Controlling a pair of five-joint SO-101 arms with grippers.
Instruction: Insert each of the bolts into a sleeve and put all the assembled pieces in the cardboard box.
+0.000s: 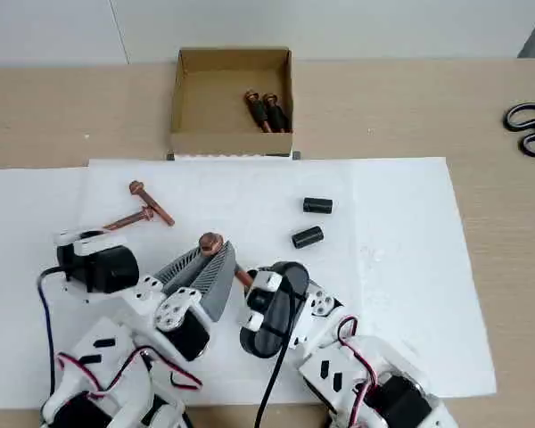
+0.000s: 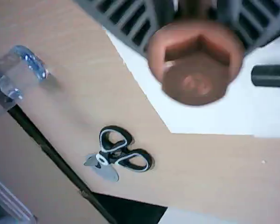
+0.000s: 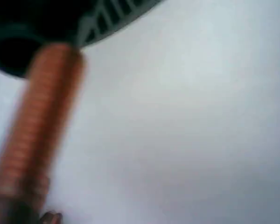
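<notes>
Insertion looks to be the step in hand.

High view: the brown open-topped cardboard box (image 1: 185, 98) already holds two assembled pieces (image 1: 266, 111). Well to the arms' side of the box, the left gripper (image 1: 210, 257) is closed on a copper flange-headed bolt (image 1: 210, 242), whose shank slants toward the right gripper (image 1: 260, 291). Two loose black cylindrical sleeves (image 1: 317, 205) lie between the box and the right arm. Two spare copper bolts (image 1: 150, 201) lie on the white paper sheet (image 1: 401, 267), off the box's near left corner.

Left wrist view: ribbed grey jaws pinch the bolt just under its head.

Right wrist view: the threaded shank meets the dark mouth of a third black sleeve (image 3: 9, 46), which that gripper appears to clamp.

Next, I judge, comes a straight push along the shank with both parts kept in line, then the carry to the box.
</notes>
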